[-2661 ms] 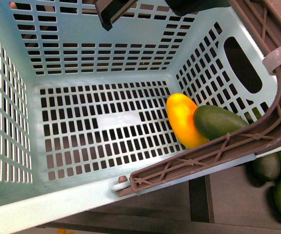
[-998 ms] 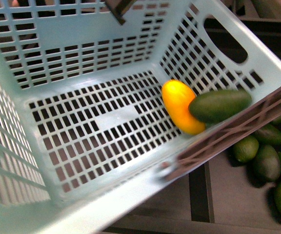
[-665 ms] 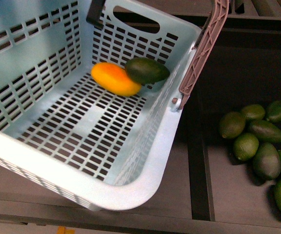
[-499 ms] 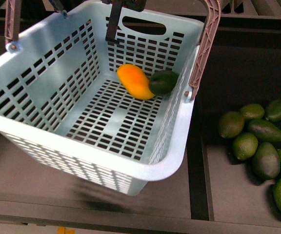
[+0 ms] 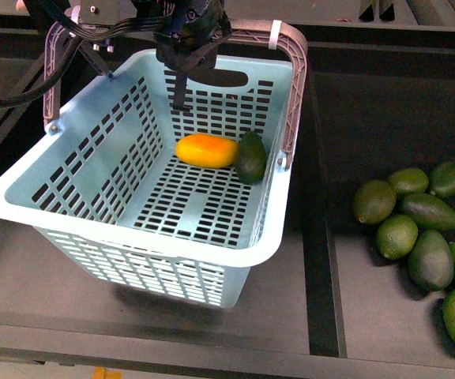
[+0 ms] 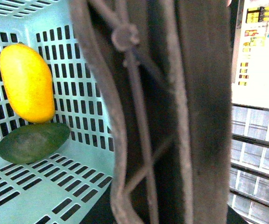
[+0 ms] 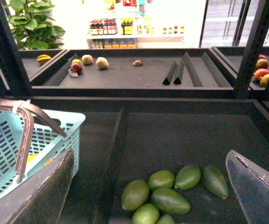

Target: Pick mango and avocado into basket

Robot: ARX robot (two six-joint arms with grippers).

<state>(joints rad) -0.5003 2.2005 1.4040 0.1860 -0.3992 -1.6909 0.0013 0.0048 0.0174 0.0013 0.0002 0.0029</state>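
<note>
Dark grey shelving with raised dividers (image 5: 316,260) fills the front view, split into flat bays; behind it, in the right wrist view, a brightly lit shop with a leafy green plant (image 7: 31,21) and stocked shelves of bottles (image 7: 120,28) shows in the upper part of the frame.

Centre-left in the front view sits the light teal plastic basket with slotted walls and floor (image 5: 93,189), its brown ribbed swing handle (image 5: 291,87) raised upright, a white zip tie (image 5: 276,34) at its upper right corner. Inside, toward the right wall, lies the oblong yellow-orange mango (image 5: 206,150), smooth with a deeper orange blush, and touching its right end the dark green dull-skinned avocado (image 5: 251,157), which rests against the basket wall. In the left wrist view the same two fruits lie together at the left of the frame, the mango (image 6: 27,81) above the avocado (image 6: 31,142).

The left pincer (image 5: 184,43) is at the top of the front view, clamped on the handle's crossbar; the ribbed bar fills the left wrist view. The right pincer (image 7: 153,186) stands wide open with nothing between its fingers.

A heap of loose green avocados (image 5: 421,237) occupies the bay at the right of the front view, well apart from the basket. Below the basket, an orange object shows at the bottom edge of the frame.
</note>
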